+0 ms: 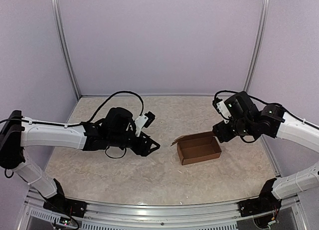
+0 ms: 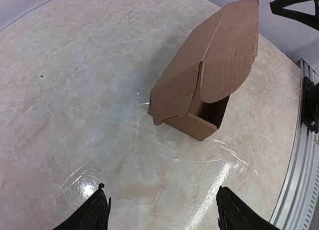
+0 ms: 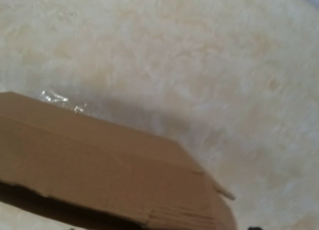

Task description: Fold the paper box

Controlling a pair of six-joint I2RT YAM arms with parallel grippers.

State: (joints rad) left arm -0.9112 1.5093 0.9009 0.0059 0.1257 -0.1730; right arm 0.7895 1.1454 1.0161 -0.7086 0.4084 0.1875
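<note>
Two-handed: with left end effector [image 2: 162,200] spread and right end effector [image 1: 219,132] also spread, brace paper box [image 1: 199,149] on desk [image 1: 124,170], fold raised flap [image 1: 180,138] squarely.

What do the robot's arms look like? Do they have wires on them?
There are two. The left arm and right arm have smooth white tube-like shells with chunky black joints. Each ends in a black part: the left gripper has two thin, pointed black fingers, and the right gripper is black too. Yes, black cables loop over both arms.
</note>
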